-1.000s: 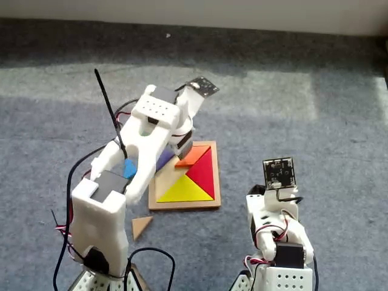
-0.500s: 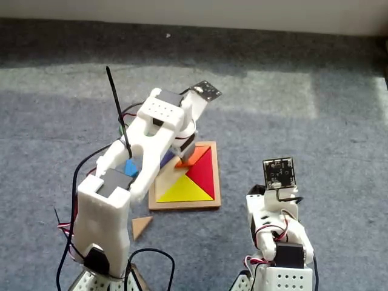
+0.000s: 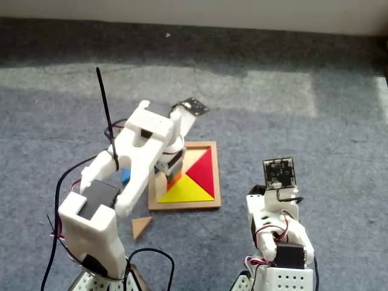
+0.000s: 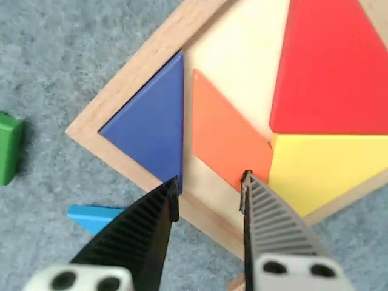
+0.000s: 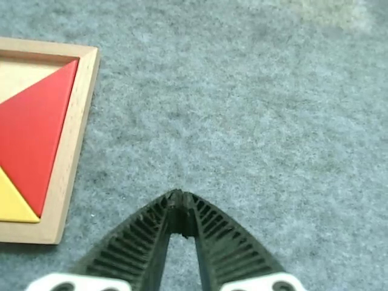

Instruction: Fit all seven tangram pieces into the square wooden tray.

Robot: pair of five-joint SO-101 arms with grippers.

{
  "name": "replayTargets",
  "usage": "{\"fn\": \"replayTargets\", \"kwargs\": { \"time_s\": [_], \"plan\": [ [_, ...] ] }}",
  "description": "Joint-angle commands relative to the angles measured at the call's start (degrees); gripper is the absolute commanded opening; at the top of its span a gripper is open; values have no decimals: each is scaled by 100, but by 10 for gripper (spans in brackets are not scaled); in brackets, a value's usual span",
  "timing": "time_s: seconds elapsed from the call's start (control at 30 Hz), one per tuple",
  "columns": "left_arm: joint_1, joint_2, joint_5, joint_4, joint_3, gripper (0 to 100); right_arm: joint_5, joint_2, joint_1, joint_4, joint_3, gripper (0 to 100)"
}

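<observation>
Left gripper (image 4: 209,180) half open, empty, low over tray (image 4: 130,79) corner. Orange parallelogram (image 4: 227,142) in tray beside blue triangle (image 4: 151,121), possibly not flush. Lift straight up, avoid snagging either piece.

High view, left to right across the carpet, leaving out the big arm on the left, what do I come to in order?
blue piece → tan triangle → square wooden tray → right arm
</observation>
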Motion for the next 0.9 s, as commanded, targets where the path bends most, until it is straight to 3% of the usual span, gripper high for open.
{"fn": "replayTargets", "kwargs": {
  "time_s": [0.0, 0.27, 0.43, 0.77, 0.87],
  "plan": [
    [-48, -778, 9, -484, 1077, 178, 62, -75, 66, -136, 752, 13],
    [-611, -2088, -79, -958, 2325, 181, 62, -75, 66, -127, 752, 13],
    [-787, -2624, -571, -985, 2914, 178, 62, -75, 66, -127, 752, 13],
    [-1182, -4110, -545, -985, 3011, 183, 62, -75, 66, -127, 752, 13],
    [-1525, -4479, -141, -976, 2712, 192, 62, -75, 66, -127, 752, 13]
  ]
}}
